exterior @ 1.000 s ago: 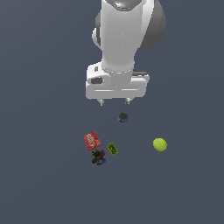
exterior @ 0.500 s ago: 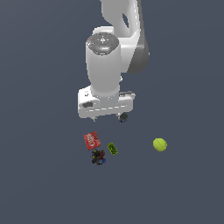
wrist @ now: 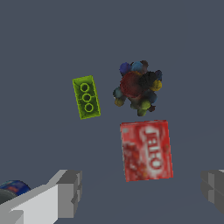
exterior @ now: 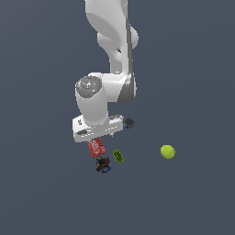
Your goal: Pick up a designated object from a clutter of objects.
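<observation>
Wrist view shows the white gripper (wrist: 142, 192) hanging above the clutter with its fingers (wrist: 70, 192) spread wide. Between them, slightly farther on, lies the flat red rectangular box with white lettering (wrist: 146, 150), short axis across the gap, beside the dark multicoloured lump (wrist: 136, 87) and green studded block (wrist: 86, 97).

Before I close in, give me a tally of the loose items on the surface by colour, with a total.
Red: 1, the box
Green: 1, the studded block
Yellow-green: 1, the ball
Multicoloured: 1, the dark lump
Dark: 1, the round piece
Total: 5
</observation>
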Tool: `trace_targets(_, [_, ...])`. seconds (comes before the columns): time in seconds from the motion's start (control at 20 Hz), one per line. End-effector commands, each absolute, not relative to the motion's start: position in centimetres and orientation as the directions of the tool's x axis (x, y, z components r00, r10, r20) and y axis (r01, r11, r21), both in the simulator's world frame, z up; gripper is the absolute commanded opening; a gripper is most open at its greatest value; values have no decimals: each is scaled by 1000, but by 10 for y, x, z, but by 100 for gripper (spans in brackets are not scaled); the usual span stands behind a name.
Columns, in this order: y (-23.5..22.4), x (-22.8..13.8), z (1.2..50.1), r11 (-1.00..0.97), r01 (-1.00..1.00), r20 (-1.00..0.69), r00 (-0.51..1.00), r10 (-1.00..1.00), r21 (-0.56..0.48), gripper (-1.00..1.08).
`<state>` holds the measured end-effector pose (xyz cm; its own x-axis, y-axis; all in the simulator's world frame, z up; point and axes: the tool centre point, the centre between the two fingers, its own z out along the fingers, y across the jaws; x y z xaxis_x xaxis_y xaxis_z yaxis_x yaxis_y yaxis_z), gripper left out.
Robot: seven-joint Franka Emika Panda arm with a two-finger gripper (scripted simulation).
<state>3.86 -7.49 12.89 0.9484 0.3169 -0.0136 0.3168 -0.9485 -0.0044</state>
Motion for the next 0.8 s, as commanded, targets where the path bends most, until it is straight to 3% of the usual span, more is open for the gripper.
trace_targets(0.0, [-86, 39, 110, -939, 345, -8, 939, 345, -4, 100])
trace_targets(0.75, [-110, 35, 66, -916, 401, -1, 916, 401, -1, 100])
